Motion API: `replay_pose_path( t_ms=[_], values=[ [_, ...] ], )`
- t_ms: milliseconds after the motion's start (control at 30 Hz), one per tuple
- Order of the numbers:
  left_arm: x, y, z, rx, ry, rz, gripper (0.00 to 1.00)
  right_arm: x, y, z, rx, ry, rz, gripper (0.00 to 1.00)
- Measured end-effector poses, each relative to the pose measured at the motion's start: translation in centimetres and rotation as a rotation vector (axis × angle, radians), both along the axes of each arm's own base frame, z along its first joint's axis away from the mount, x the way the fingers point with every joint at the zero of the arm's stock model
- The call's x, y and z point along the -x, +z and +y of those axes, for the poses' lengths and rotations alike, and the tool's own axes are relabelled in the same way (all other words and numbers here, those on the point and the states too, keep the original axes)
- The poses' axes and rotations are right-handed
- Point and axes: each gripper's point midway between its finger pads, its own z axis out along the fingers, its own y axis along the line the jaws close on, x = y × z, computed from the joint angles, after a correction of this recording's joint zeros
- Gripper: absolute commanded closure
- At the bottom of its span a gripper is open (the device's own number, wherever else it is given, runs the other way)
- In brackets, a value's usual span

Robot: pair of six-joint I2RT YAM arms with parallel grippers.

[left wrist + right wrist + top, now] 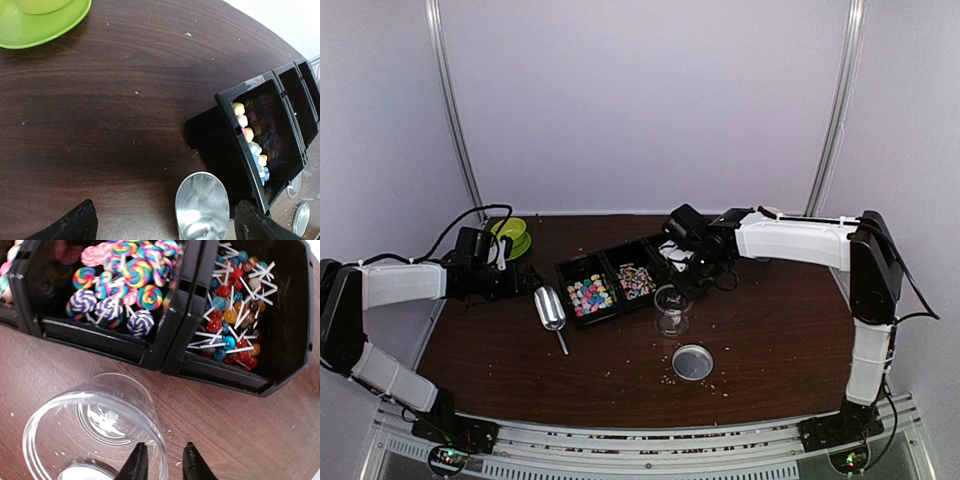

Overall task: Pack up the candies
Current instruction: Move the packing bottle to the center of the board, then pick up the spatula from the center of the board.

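Dark wooden tabletop (pixel 780 330). Candies (pixel 589 294) binned behind-left of jar (pixel 671 308). Left jaws wide apart over scoop (pixel 550 308), left of jar; right jaws nearly together astride jar rim, grip untellable. Risk: snagged rim toppling jar.

Overhead cam: soft, low-res, even diffuse light; table (pixel 770 330) reads dark. My left wrist cam: scoop (pixel 202 205) glares, candies (pixel 242 120) half shaded inside bin (pixel 225 145), far-right corner blown white, near corners blurred. Right wrist cam bright, sharp; jar (pixel 115 400) rim glints.
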Motion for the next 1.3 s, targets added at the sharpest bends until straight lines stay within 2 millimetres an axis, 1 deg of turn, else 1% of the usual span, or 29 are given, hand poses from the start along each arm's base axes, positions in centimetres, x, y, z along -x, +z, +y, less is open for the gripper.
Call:
replay_pose_path(
  t_ms=[67, 200, 333, 400, 533, 633, 700, 867, 967, 1067, 1167, 1233, 1300],
  values=[
    [-0.2, -0.4, -0.2, 0.009, -0.005, 0.005, 0.08, 0.1, 0.6, -0.1, -0.008, 0.000, -0.007, 0.57],
    [-0.5, -1.3, -0.7, 0.028, -0.018, 0.021, 0.14, 0.3, 1.8, -0.1, -0.036, 0.005, -0.017, 0.42],
    [-0.7, -2.4, -1.4, 0.047, -0.040, 0.046, 0.21, 0.8, 3.7, -0.1, -0.073, 0.019, -0.035, 0.32],
    [-0.8, -2.9, -1.7, 0.061, -0.051, 0.056, 0.26, 0.9, 5.0, -0.1, -0.096, 0.021, -0.052, 0.31],
    [-1.0, -3.7, -2.3, 0.084, -0.072, 0.069, 0.38, 1.3, 7.2, -0.4, -0.135, 0.023, -0.086, 0.30],
    [-1.2, -3.5, -2.6, 0.098, -0.082, 0.059, 0.42, 1.7, 8.1, -0.8, -0.149, 0.024, -0.100, 0.29],
    [-1.5, -3.2, -2.8, 0.109, -0.089, 0.043, 0.49, 1.9, 8.3, -1.0, -0.153, 0.024, -0.104, 0.29],
    [-1.6, -2.9, -3.1, 0.134, -0.092, 0.023, 0.67, 2.2, 7.8, -1.3, -0.144, 0.022, -0.094, 0.29],
    [-1.4, -3.1, -3.2, 0.141, -0.097, 0.027, 0.74, 2.2, 7.7, -1.4, -0.142, 0.022, -0.092, 0.28],
    [-1.1, -3.3, -3.3, 0.147, -0.100, 0.035, 0.76, 2.2, 7.7, -1.4, -0.142, 0.022, -0.092, 0.28],
    [-0.9, -3.4, -3.3, 0.150, -0.099, 0.040, 0.81, 2.2, 7.7, -1.4, -0.142, 0.022, -0.092, 0.28],
    [-0.7, -3.4, -3.2, 0.150, -0.098, 0.041, 0.89, 2.2, 7.7, -1.4, -0.142, 0.021, -0.092, 0.28],
    [-0.6, -3.3, -3.2, 0.151, -0.098, 0.038, 0.93, 2.2, 7.7, -1.4, -0.143, 0.021, -0.092, 0.27]
  ],
)
